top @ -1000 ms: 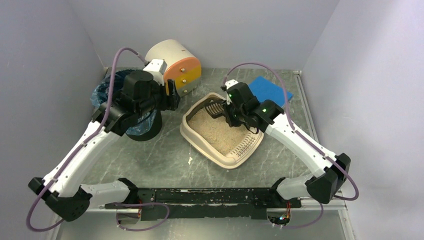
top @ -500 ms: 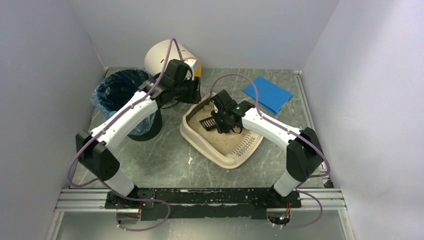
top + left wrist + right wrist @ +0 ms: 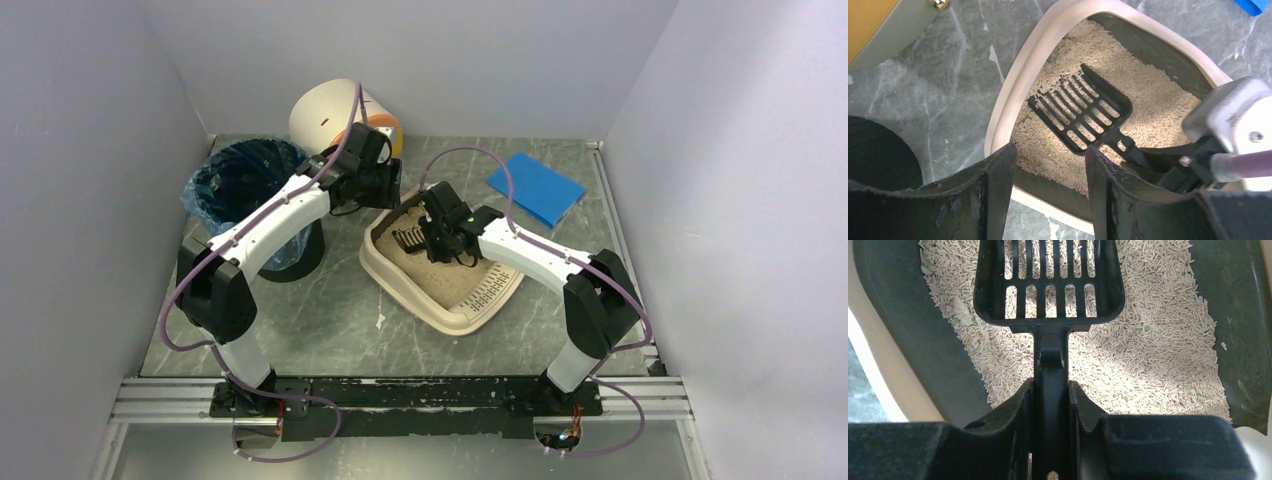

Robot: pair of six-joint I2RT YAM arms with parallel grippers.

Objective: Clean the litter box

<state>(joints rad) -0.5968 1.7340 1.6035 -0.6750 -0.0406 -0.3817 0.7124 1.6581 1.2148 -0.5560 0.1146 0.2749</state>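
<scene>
Both arms had swung inward over the last second. The left gripper (image 3: 1048, 160), jaws part open and empty, hung over the far rim of the litter box (image 3: 440, 318) on the table (image 3: 330, 300). The right gripper (image 3: 1050, 390), jaws clamped on the handle of the black scoop (image 3: 1048, 285), held it on the litter (image 3: 1148, 365). Lined bin (image 3: 225, 165), drawer unit (image 3: 320, 110) and blue pad (image 3: 536, 188) stood around.

Soft, even light overhead; litter (image 3: 1148, 355) ahead of the right pincer (image 3: 1050, 390) sharp, its near fingers (image 3: 998, 445) dark, slightly soft.
</scene>
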